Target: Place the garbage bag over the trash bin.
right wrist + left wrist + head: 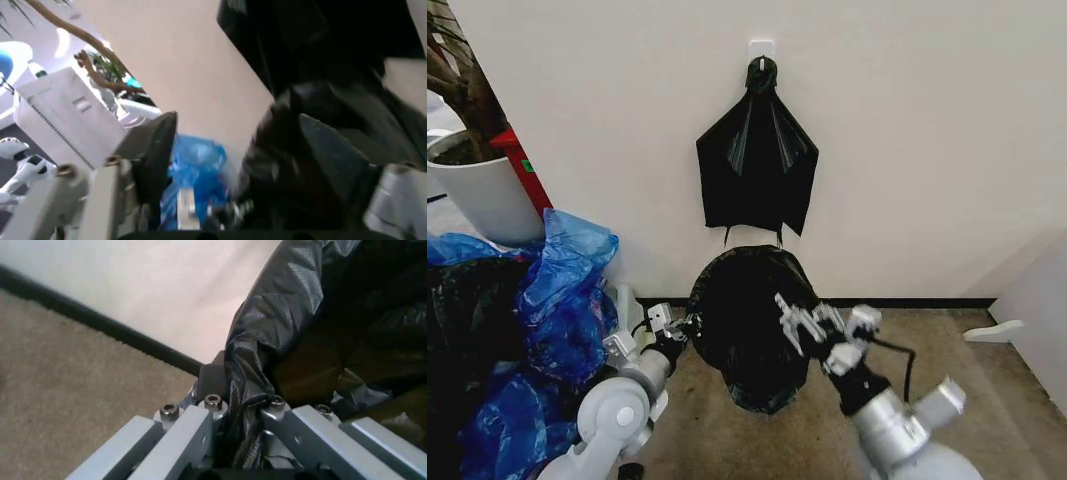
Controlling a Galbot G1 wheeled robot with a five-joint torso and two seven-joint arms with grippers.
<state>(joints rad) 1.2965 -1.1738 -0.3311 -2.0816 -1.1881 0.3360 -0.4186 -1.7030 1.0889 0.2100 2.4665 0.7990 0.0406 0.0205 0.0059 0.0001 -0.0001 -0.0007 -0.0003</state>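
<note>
Black, glossy plastic of the garbage bag (752,325) hangs bulging on the carpet just below the fan-shaped black bunch (757,165) on the wall, and it covers whatever sits inside; I cannot make out the trash bin under it. My left gripper (679,328) pinches a gathered fold at the bag's left edge, fingers closed on the film. My right gripper (799,322) moves above the bag's right side with its fingers spread, clamping nothing. Left of the bag, blue plastic bags (562,300) crowd close, below a white planter pot (482,195).
</note>
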